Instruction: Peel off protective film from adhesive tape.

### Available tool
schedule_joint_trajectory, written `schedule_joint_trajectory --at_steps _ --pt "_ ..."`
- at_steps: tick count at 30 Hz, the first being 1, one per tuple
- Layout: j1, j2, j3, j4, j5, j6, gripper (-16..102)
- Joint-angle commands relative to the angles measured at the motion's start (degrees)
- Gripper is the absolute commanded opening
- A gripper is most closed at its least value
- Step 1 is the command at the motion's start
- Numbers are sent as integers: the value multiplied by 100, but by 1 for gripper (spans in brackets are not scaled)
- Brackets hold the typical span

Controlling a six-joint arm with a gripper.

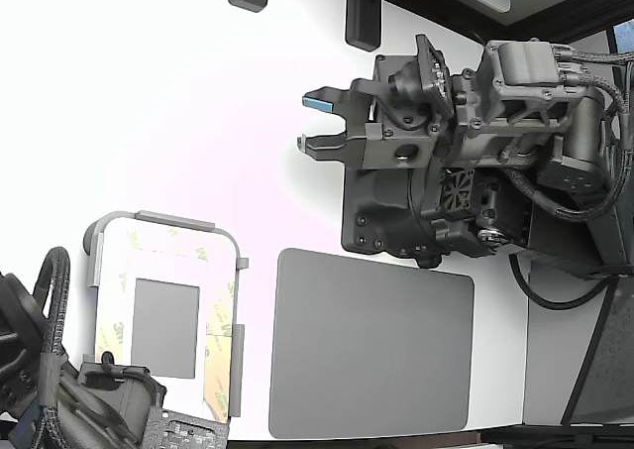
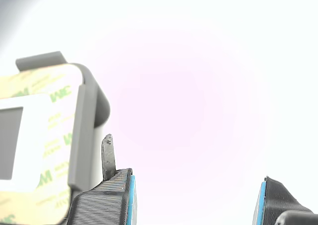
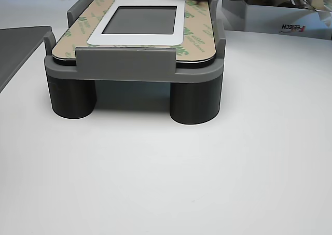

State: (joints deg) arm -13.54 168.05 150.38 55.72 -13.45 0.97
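While it hangs well apart from the adhesive tape [image 1: 220, 315], the pincer [image 1: 315, 122] gapes wide, holding nothing.

Dark grey arm [image 1: 466, 162], black cables, blue-padded ribbed jaws.

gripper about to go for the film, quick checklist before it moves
1. Gripper open: ok, jaws apart, nothing between them.
2. Gripper at the plate: not ok, it hangs apart from the fixture.
3. Protective film on the adhesive tape: ok, green-marked liner frames the grey rectangle.
4. Lifted film corner to grab: ok, one curls up at the far edge in the other view.
5. Plate seated in the fixture: ok, flat inside the rim.
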Motion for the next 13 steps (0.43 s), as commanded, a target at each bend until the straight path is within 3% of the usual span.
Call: schedule_joint_trajectory --at_steps 1,7,13 --pt "-114 123 -88 -35 176 44 100" --pt "-114 132 88 -53 -62 -158 100" --pt "-114 132 88 -70 255 53 100"
